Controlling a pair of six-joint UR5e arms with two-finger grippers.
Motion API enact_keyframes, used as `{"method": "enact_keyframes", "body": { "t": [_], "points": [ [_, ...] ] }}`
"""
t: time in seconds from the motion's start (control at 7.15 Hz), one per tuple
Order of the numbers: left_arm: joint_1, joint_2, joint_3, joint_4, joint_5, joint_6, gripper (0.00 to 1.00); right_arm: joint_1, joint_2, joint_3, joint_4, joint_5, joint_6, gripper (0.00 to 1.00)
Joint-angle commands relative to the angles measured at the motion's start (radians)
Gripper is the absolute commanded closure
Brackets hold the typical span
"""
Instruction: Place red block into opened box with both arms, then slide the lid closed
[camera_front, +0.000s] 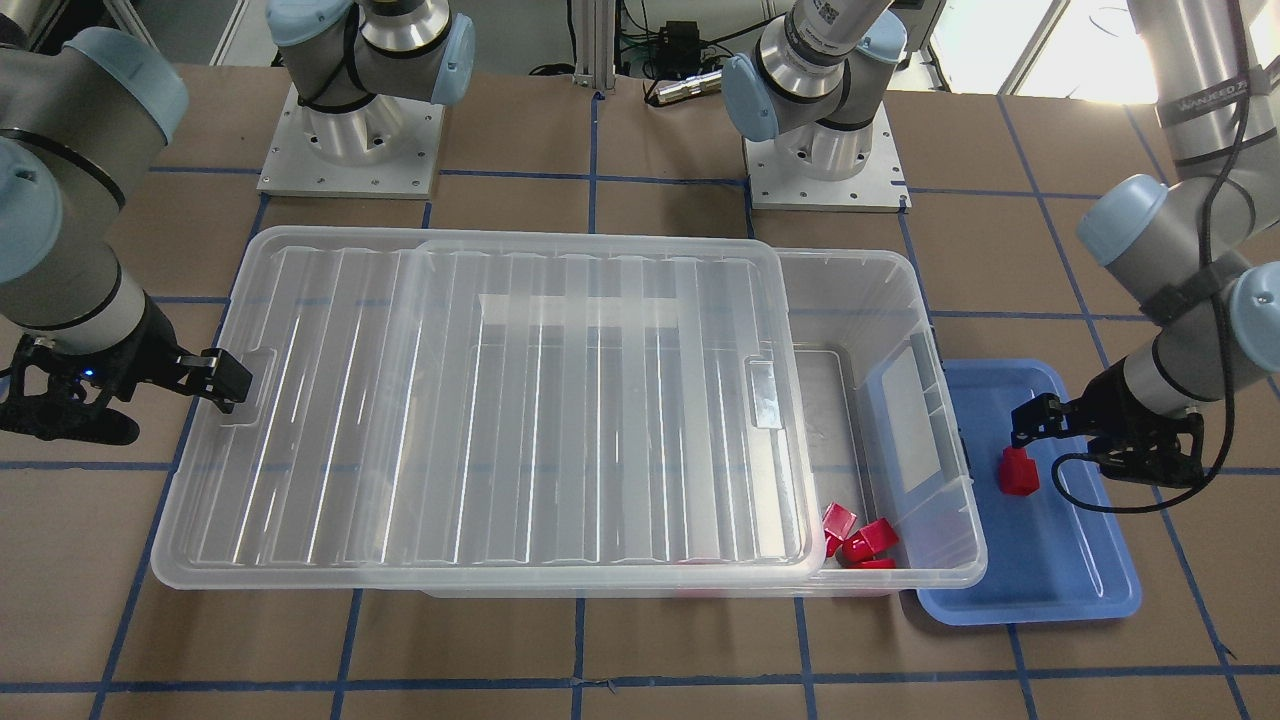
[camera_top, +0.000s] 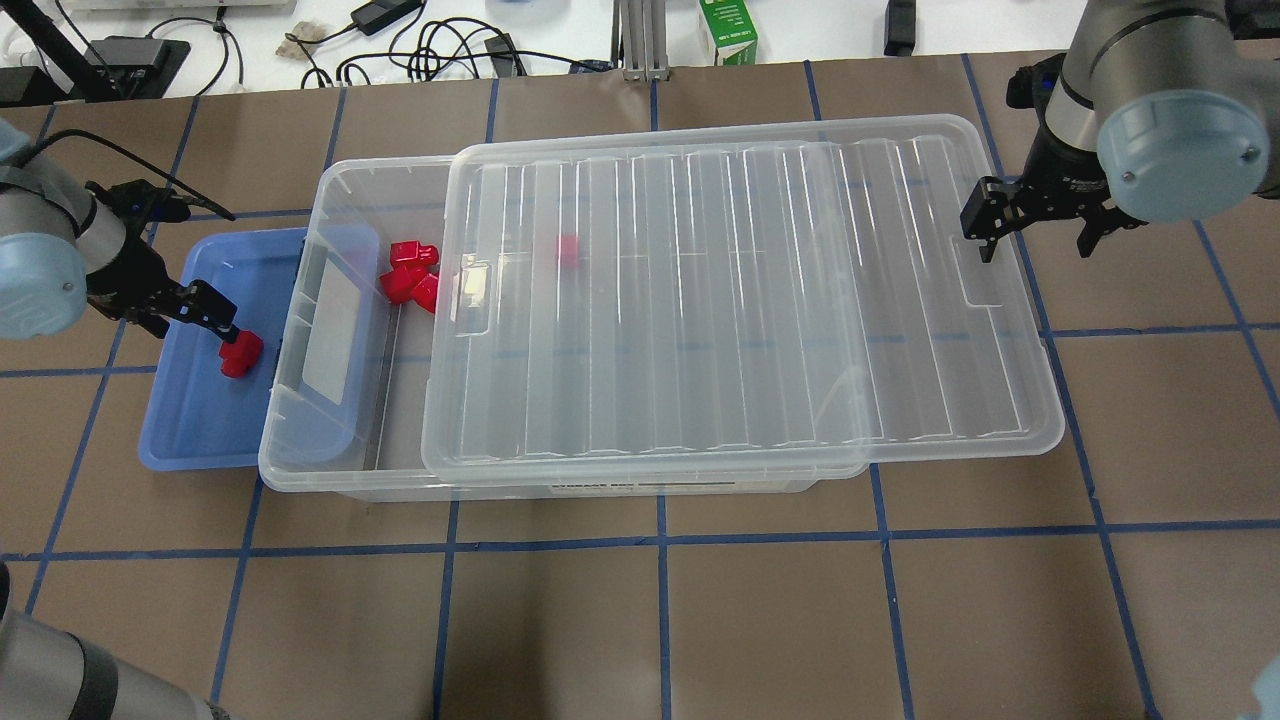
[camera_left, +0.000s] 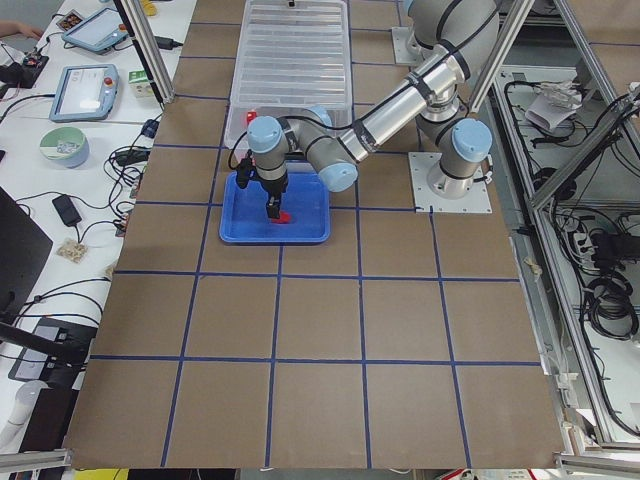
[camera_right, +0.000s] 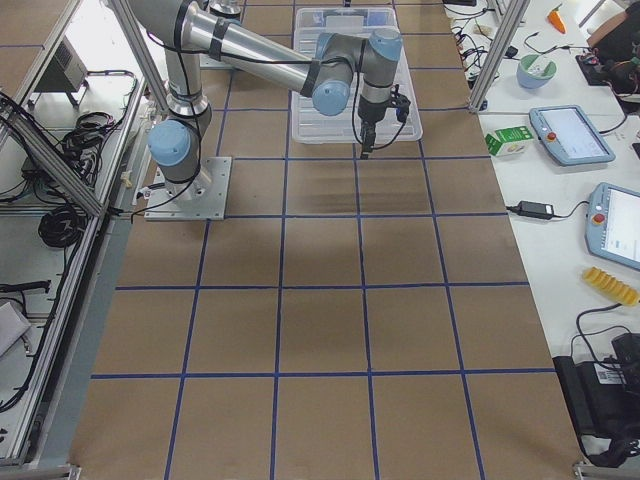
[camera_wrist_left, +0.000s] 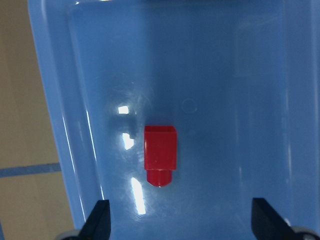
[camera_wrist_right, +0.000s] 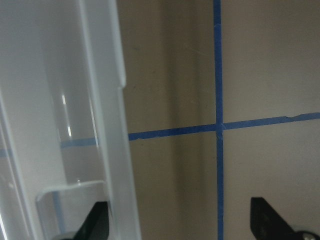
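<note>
1. Front view: the red block (camera_front: 1018, 472) lay in the blue tray (camera_front: 1070, 540) beside the box (camera_front: 850, 257), with the left gripper (camera_front: 1030, 425) over it.
2. Left wrist view: its fingers were spread wide. It should descend centred and pinch the block's flat sides.
3. Right wrist view: the right gripper (camera_wrist_right: 180, 225), also spread, sat at the lid's (camera_wrist_right: 107, 125) end and should hold off.

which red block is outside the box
The lone block in the blue tray, under the left pincer; the other blocks lie inside the box.
</note>
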Motion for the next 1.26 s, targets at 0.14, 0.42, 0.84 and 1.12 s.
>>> {"method": "enact_keyframes", "body": {
  "t": [0.14, 0.42, 0.84, 1.12],
  "points": [
    [-0.005, -0.057, -0.078, 0.13, -0.003, -0.047, 0.14, -0.067, -0.002, -0.009, 0.005, 0.001, -0.066, 0.0],
    [-0.007, -0.081, -0.069, 0.134, -0.003, -0.113, 0.87, -0.067, -0.003, -0.011, 0.008, 0.001, -0.066, 0.0],
    [-0.017, -0.033, -0.052, 0.131, 0.003, -0.121, 1.0, -0.072, -0.005, -0.012, 0.008, -0.022, -0.069, 0.0],
    [-0.017, 0.082, 0.074, -0.129, 0.006, -0.121, 1.0, -0.075, -0.005, -0.012, 0.008, -0.022, -0.069, 0.0]
  ]
}}
